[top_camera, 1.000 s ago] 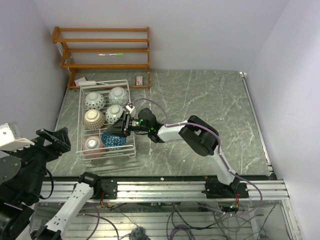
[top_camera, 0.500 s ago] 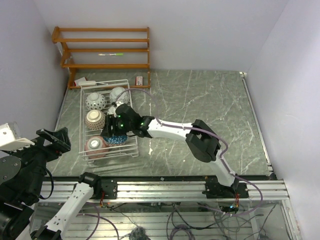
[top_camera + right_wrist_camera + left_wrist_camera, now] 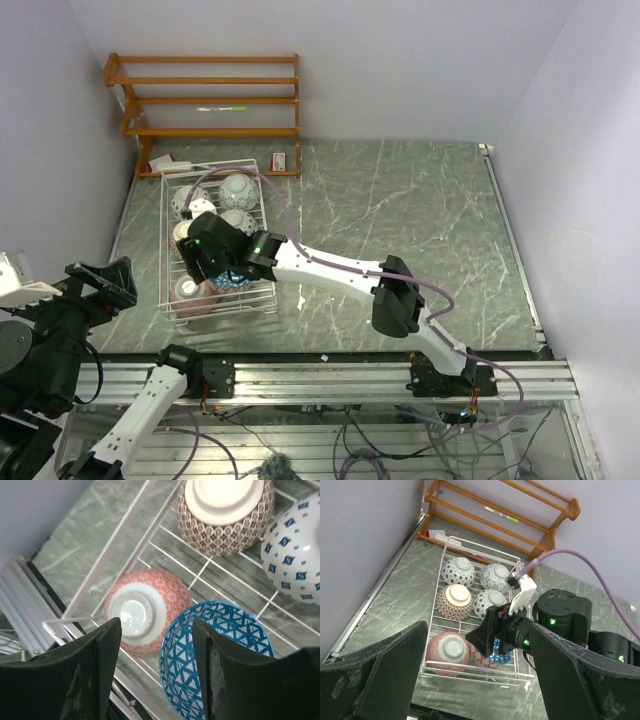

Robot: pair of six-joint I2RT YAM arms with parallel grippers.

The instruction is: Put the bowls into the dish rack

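Observation:
The white wire dish rack (image 3: 162,250) holds several bowls. Upside down in it are two white-and-blue ones (image 3: 458,571) (image 3: 495,576), a brown-patterned one (image 3: 225,515), a diamond-dotted one (image 3: 295,550) and a red one (image 3: 145,605). A blue bowl (image 3: 220,630) leans on its side next to the red one at the rack's near end. My right gripper (image 3: 157,625) hovers open just above these two, the blue bowl's rim between its fingers. My left gripper (image 3: 479,626) hangs open at the near left, well short of the rack.
An orange-brown wooden shelf unit (image 3: 205,100) stands against the back wall with a marker on it. A small card (image 3: 280,160) and a flat item (image 3: 165,162) lie beside the rack's far end. The left wall runs close to the rack.
My right gripper turned above the near end of the rack with the blue bowl and its jaws widened. The bowl now rests in the rack beside the red one. The left arm barely moved.

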